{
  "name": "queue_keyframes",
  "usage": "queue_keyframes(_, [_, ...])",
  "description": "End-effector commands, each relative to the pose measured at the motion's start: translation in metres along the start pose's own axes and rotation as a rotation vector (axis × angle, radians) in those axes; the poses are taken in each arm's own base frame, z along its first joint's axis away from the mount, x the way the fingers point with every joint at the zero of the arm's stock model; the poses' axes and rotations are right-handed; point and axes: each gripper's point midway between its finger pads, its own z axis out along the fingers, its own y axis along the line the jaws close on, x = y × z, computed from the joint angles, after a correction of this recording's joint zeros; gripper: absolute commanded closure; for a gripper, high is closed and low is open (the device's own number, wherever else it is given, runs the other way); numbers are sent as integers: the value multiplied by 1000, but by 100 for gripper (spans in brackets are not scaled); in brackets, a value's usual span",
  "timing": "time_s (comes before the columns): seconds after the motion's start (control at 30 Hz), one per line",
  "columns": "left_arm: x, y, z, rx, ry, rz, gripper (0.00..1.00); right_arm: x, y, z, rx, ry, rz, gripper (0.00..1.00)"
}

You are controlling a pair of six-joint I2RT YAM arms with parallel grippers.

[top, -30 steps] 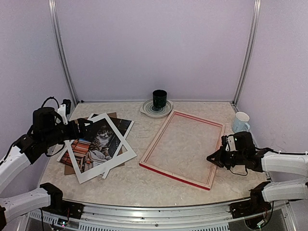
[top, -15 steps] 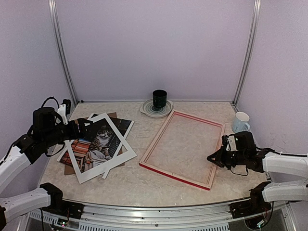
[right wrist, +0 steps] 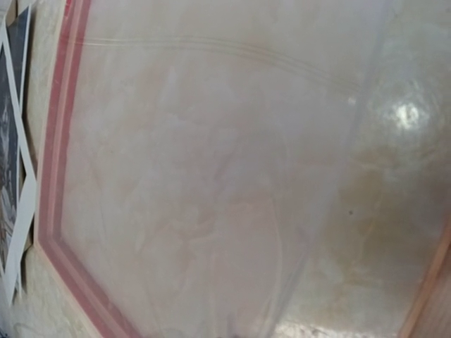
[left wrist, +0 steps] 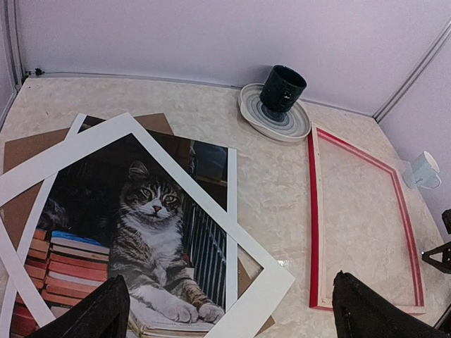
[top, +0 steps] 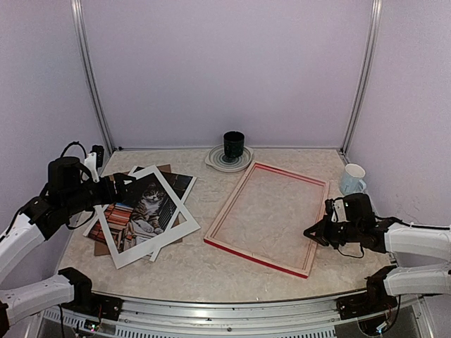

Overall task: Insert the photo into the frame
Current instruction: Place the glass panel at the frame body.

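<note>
The photo (top: 144, 204) (left wrist: 141, 232), a cat among books, lies at the left under a tilted white mat (top: 180, 229) (left wrist: 275, 282). The frame (top: 229, 246) (left wrist: 313, 225) lies flat at mid-table with the table showing through its clear middle and its edges red. My left gripper (top: 121, 184) (left wrist: 232, 313) hovers open over the photo's left part, holding nothing. My right gripper (top: 311, 232) is shut at the frame's right rail. The right wrist view looks through a hazy clear sheet (right wrist: 211, 176) at the frame's red rail (right wrist: 53, 141). Its fingers are hidden, so I cannot tell whether they pinch the sheet.
Brown cardboard (left wrist: 21, 151) lies under the photo pile. A dark green mug (top: 233, 145) stands on a striped plate (top: 218, 163) at the back. A white mug (top: 352, 178) (left wrist: 425, 169) stands beyond the frame's right corner. Metal posts flank the back wall.
</note>
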Motion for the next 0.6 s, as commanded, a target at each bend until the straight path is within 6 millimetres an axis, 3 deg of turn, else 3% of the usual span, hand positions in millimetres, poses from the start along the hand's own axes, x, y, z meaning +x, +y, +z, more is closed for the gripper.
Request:
queue_keyframes(0.0, [-1, 1, 0, 4, -15, 8, 1, 1, -9, -1, 24, -3, -13, 100])
queue_keyframes(0.57, [-2, 1, 0, 4, -16, 6, 1, -11, 0, -3, 10, -35, -84, 100])
